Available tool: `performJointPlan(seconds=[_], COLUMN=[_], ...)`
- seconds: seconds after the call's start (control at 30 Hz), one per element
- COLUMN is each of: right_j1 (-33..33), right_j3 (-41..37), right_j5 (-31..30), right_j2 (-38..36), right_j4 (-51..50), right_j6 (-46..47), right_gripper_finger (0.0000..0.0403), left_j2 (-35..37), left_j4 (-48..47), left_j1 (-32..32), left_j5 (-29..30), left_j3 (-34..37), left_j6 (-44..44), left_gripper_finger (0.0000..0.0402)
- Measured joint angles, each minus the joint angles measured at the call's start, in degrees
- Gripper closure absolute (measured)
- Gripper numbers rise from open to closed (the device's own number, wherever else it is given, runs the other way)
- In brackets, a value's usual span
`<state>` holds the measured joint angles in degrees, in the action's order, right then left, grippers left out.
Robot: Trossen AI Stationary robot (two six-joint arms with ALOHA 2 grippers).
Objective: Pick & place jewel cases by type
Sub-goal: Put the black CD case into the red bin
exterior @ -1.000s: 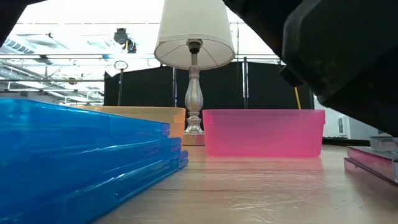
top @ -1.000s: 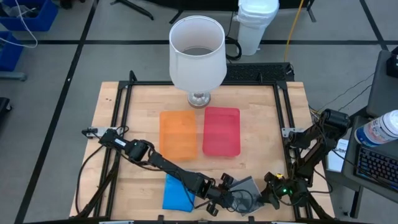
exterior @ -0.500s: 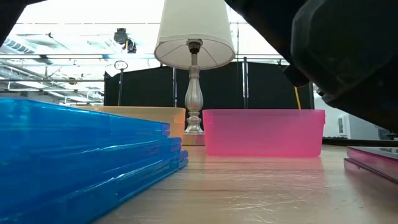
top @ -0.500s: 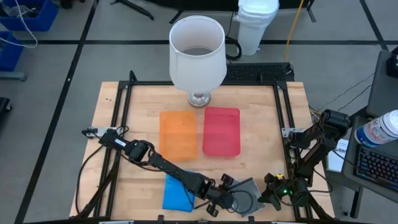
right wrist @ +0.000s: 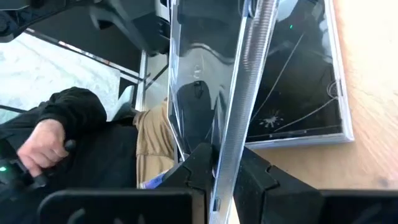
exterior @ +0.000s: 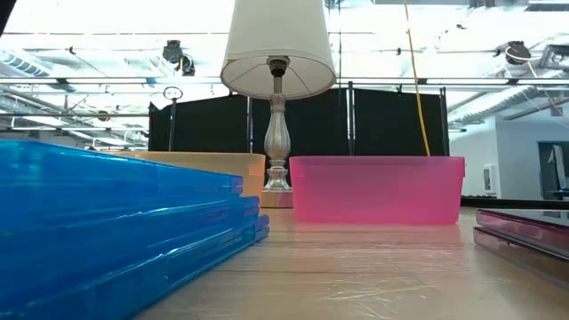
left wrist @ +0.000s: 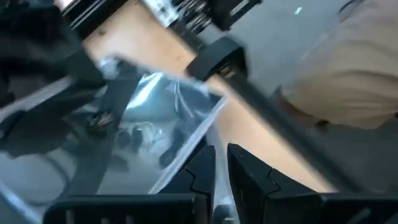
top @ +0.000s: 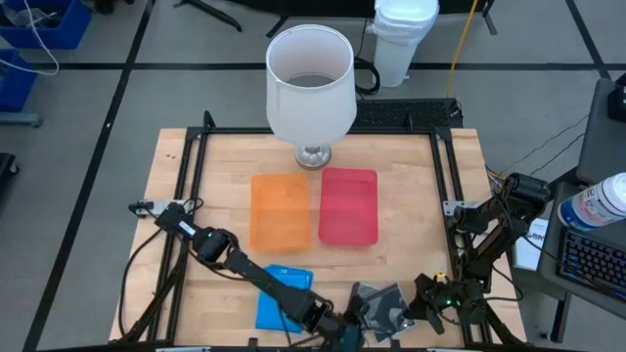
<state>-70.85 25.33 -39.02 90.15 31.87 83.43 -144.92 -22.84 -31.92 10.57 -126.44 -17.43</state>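
At the bottom centre of the high view, the left end effector (top: pixel 344 330) sat just beside the dark cases at the near edge of the desk (top: pixel 411 186). In its wrist view it looked pressed almost together on the edge of a clear case (right wrist: pixel 239 93), though blur made that a weak read. The right end effector (top: pixel 427 301) came in from the lower right. In its own wrist view it was pinching the same thin clear case edge-on, with the case standing upright off the desk. A grey case (right wrist: pixel 298 81) lay flat on the desk just behind it.

The blue cases (top: pixel 277 301) were stacked at the bottom, left of centre, partly under the left arm. The orange tray (top: pixel 281 181) and red tray (top: pixel 348 174) sat side by side mid-frame and both looked empty. No arm showed in the low view. A person (right wrist: pixel 68 137) sat beyond the desk edge in the right wrist view.

My read on the step: it was the pick of the first clear case, or a handover, with nothing sorted yet.

The next move would need:
- Only one arm should keep the grip, since two pinches on one thin case risk twisting or cracking it.
- The case should be lifted clear of the grey case below it.
- The case should then go up-frame to one tray, level and released low.
- Which tray takes which type could not be told.
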Motion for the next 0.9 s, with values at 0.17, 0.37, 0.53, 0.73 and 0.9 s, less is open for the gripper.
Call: performJointPlan(seconds=[0.17, 0.37, 0.53, 0.73, 0.9], right_j1=[0.0, 0.1, 1.1, 2.2, 2.5], right_j3=[0.0, 0.0, 0.1, 0.1, 0.1], right_j5=[-0.2, -1.5, -1.5, -1.5, -1.6], right_j2=[0.0, 0.0, 0.0, -0.1, -0.1], right_j4=[1.1, 8.2, 11.4, 12.3, 12.2], right_j6=[-4.3, -15.4, -22.7, -24.4, -28.3], right_gripper_finger=[0.037, 0.0374, 0.0382, 0.0375, 0.0383], left_j2=[0.2, 3.8, 10.3, 24.2, 41.2], left_j4=[-13.7, -38.0, -44.7, -46.3, -38.4], left_j1=[-1.9, -4.8, -6.1, -6.5, -3.2], left_j5=[2.5, 5.2, 10.4, 16.3, 20.2], left_j3=[-5.1, -6.4, -3.2, 3.6, 17.8], left_j6=[0.2, 7.1, 14.3, 18.5, 26.8], left_gripper_finger=[0.035, 0.035, 0.035, 0.035, 0.035])
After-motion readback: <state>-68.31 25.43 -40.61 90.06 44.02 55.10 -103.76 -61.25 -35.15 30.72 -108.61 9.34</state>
